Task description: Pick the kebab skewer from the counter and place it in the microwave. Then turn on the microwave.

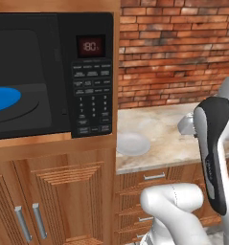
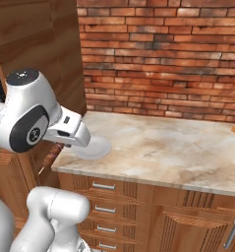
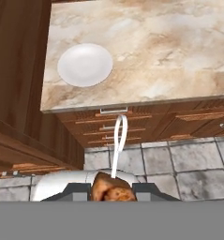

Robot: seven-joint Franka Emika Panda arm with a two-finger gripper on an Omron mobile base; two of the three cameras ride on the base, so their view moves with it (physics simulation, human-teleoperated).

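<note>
In the hand view my gripper (image 3: 113, 193) is shut on the kebab skewer (image 3: 111, 186). A brown-orange chunk sits between the finger tips, and a thin white loop of the skewer sticks out ahead. The gripper hangs in the air off the counter's (image 3: 155, 42) front left corner, over the floor. From the right base view, a brown piece of the skewer (image 2: 49, 155) shows under my hand (image 2: 70, 132). The black microwave (image 1: 49, 72) is set in the wooden cabinet to the left, with its blue round plate (image 1: 2, 98), button panel (image 1: 92, 98) and red display (image 1: 90, 46) visible.
A white plate (image 1: 131, 143) lies on the counter's left front corner (image 3: 85, 64). Wooden drawers with metal handles (image 3: 113, 111) are under the slab, a brick wall (image 2: 163, 59) stands behind it, and grey floor tiles (image 3: 188, 161) lie below.
</note>
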